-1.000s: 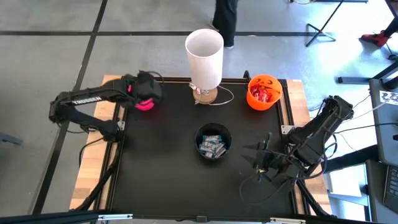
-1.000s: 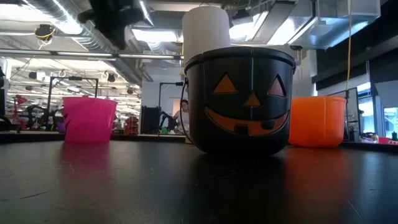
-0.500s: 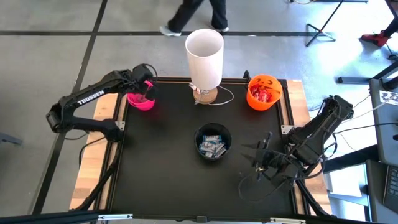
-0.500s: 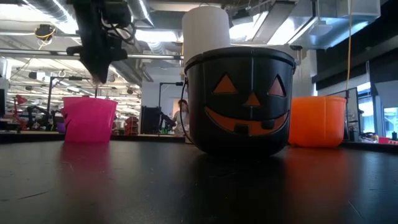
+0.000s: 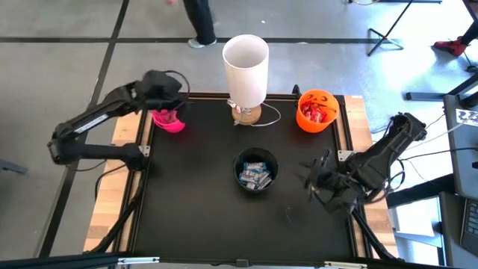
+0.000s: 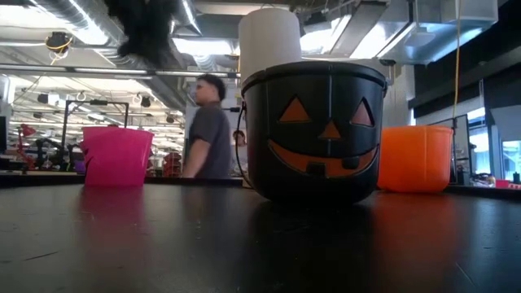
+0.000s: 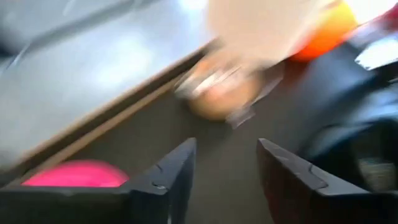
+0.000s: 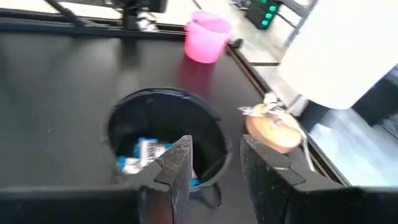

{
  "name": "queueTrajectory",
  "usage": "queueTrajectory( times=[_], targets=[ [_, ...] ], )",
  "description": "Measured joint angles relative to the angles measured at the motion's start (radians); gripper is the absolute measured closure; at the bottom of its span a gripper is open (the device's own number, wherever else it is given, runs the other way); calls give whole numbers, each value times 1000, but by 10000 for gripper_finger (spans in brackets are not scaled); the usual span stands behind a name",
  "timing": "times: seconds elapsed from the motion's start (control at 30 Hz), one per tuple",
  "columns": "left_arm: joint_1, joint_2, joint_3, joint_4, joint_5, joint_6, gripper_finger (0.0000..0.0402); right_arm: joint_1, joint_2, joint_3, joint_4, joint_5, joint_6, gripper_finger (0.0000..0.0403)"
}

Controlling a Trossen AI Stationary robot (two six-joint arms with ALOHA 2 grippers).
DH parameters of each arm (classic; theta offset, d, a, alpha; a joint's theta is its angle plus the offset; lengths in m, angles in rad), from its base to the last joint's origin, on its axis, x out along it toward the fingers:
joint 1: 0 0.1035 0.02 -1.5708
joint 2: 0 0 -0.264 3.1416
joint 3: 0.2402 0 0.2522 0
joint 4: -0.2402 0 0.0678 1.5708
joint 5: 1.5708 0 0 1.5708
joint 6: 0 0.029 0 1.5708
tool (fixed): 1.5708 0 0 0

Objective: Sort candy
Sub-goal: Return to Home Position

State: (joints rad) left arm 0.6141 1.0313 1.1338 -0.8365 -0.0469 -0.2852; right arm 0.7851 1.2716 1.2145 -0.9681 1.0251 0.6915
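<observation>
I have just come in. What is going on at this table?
It is a candy-sorting job, and neither arm holds anything at this moment. The left gripper, open, hangs above the pink cup. The right gripper, open, faces the black bucket with blue-and-white candy. Red candy lies in the orange bucket.
</observation>
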Motion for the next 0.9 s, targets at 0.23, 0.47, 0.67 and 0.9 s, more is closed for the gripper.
queueTrajectory(
  times=[0.23, 0.47, 0.67, 0.9],
  targets=[
    [-316, -220, -39, 408, 73, 64, 304, -49, -116, 0, 34, 3, -74, 269],
    [-577, -279, -205, 651, 91, 167, 363, -67, -249, -22, 241, -85, -338, 278],
    [-657, -326, -376, 893, 130, 261, 398, -65, -382, -184, 462, -183, -516, 335],
    [-644, -530, -414, 764, 116, 231, 400, -71, -659, -399, 547, -139, -535, 399]
  ],
)
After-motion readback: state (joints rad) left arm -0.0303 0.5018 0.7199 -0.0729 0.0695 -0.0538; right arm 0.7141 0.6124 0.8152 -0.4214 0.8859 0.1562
